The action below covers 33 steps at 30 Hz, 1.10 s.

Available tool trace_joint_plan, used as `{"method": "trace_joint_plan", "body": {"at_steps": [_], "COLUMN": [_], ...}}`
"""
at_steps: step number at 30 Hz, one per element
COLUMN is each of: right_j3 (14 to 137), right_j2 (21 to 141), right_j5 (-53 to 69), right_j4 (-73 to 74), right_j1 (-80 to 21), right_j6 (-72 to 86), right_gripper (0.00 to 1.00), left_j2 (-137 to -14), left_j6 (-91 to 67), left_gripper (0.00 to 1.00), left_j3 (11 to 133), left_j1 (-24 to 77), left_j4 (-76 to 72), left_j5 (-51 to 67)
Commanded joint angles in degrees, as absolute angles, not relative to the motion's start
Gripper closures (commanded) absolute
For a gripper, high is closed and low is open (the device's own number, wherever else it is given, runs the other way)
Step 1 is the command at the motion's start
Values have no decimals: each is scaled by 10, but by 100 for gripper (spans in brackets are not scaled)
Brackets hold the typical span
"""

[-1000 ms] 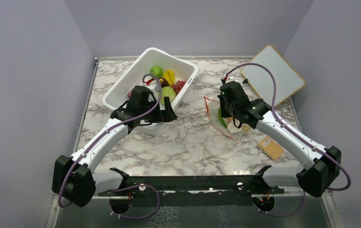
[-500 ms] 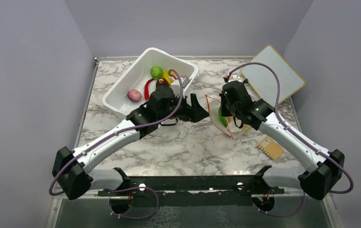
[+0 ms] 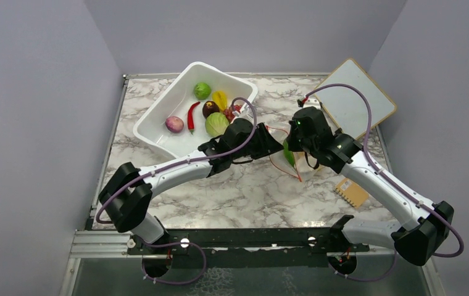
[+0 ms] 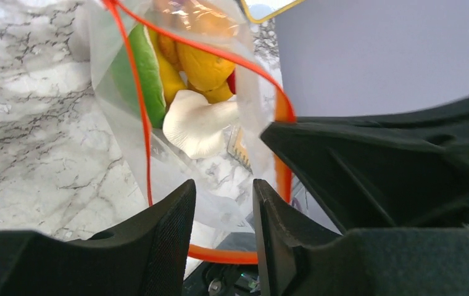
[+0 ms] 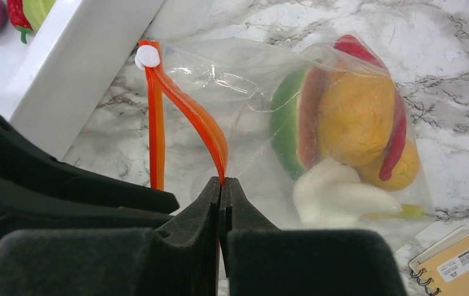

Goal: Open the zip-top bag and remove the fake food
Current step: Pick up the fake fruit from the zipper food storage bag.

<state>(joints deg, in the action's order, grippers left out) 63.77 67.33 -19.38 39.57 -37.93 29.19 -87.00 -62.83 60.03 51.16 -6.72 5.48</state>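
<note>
The zip-top bag stands with its mouth lifted off the marble, its orange-red zip strip spread open in a loop. My right gripper is shut on one side of that strip, and shows in the top view as the right gripper. My left gripper is at the mouth from the other side. Its jaws stand apart, with the bag's clear near wall and strip between them. The fake food is inside: a round orange, a watermelon slice and a white piece.
A white tub at the back left holds a cabbage, a lime, a purple onion and a red chili. A white board lies at the back right. A small notebook lies right of the bag.
My left arm has swung from the tub across to the bag's mouth, and its jaws have narrowed. The right gripper has kept its hold on the strip and shifted slightly.
</note>
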Motion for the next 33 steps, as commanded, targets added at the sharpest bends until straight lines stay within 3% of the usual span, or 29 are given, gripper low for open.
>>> {"method": "trace_joint_plan", "body": {"at_steps": [1, 8, 15, 18, 24, 27, 33], "right_j3": [656, 653, 628, 624, 635, 621, 512], "right_j2": [660, 641, 601, 583, 554, 551, 567], "right_j5": [-175, -141, -57, -50, -199, -255, 9], "right_j4": [372, 361, 326, 325, 375, 387, 347], "right_j1": [-383, -383, -383, -383, -382, -367, -186], "right_j6": [308, 335, 369, 331, 283, 281, 293], "right_gripper": [99, 99, 99, 88, 65, 65, 66], "left_j2": [-897, -964, -944, -937, -928, -928, -934], "left_j6": [-673, -647, -602, -585, -533, -528, -521], "left_gripper": [59, 55, 55, 54, 48, 46, 39], "left_j3": [620, 680, 628, 599, 592, 587, 577], "left_j1": [513, 516, 494, 475, 469, 469, 468], "left_j4": [-68, -10, 31, 25, 39, 27, -5], "left_j5": [23, 36, -6, 21, 27, 43, 95]}}
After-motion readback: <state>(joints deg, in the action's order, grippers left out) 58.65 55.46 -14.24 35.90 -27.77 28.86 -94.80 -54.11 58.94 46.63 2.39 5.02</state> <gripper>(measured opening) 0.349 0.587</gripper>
